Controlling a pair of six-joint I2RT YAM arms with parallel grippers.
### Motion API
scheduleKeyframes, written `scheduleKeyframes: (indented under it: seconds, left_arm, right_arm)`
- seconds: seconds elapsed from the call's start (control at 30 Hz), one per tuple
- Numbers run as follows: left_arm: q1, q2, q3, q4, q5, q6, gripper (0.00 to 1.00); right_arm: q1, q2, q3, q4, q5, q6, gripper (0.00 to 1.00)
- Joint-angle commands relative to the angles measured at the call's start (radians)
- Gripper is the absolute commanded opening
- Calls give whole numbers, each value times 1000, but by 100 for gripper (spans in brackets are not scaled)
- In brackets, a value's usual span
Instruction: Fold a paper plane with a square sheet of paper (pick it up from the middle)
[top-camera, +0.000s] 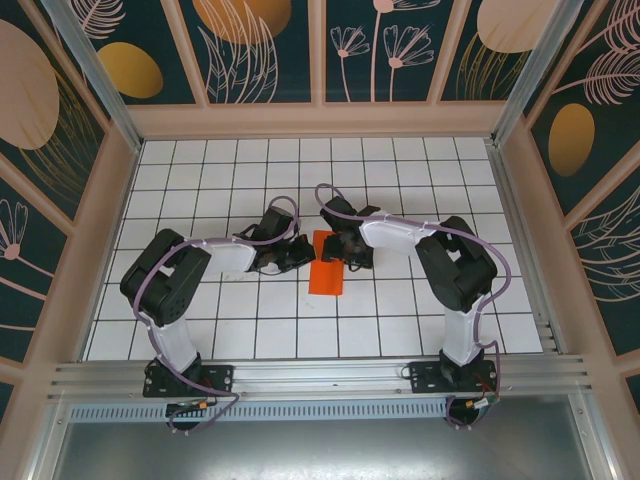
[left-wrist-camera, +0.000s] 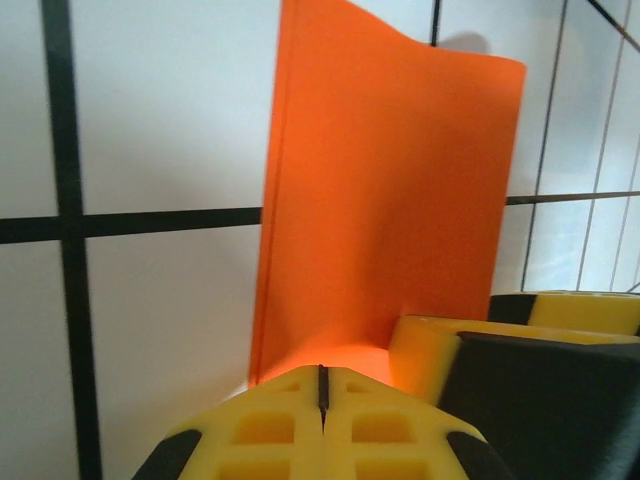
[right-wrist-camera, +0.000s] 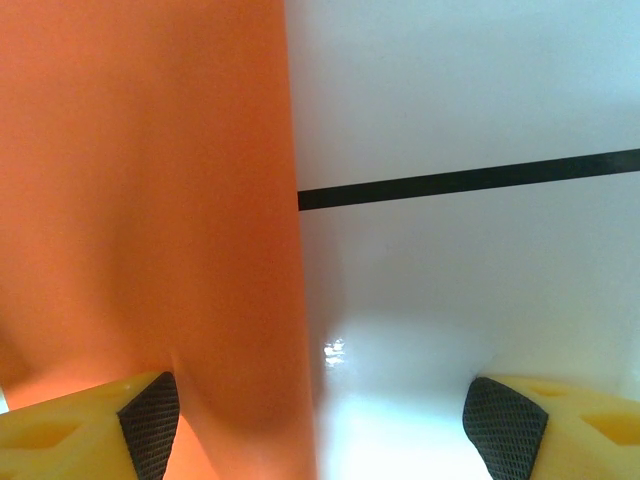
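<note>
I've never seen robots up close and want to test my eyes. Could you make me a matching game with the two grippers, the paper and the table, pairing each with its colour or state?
Things:
1. left gripper
2. right gripper
3. sheet of paper
4. table

Descriptions:
A. white tiles with dark lines
B. wide open
C. bright orange
D. shut

Pairs: 1-D, 2-B, 3-C, 4-A
</note>
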Motion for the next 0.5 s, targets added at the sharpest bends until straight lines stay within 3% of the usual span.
scheduleKeyframes:
  seconds: [0.0,0.47]
  left_arm:
    - [-5,24,30,-31,-5,24,0]
    - [-22,70,50,-78,-38,47,0]
  right_arm:
    - [0,127,-76,61,-29,-3,82]
    - [2,133,-77,65,-32,-2,82]
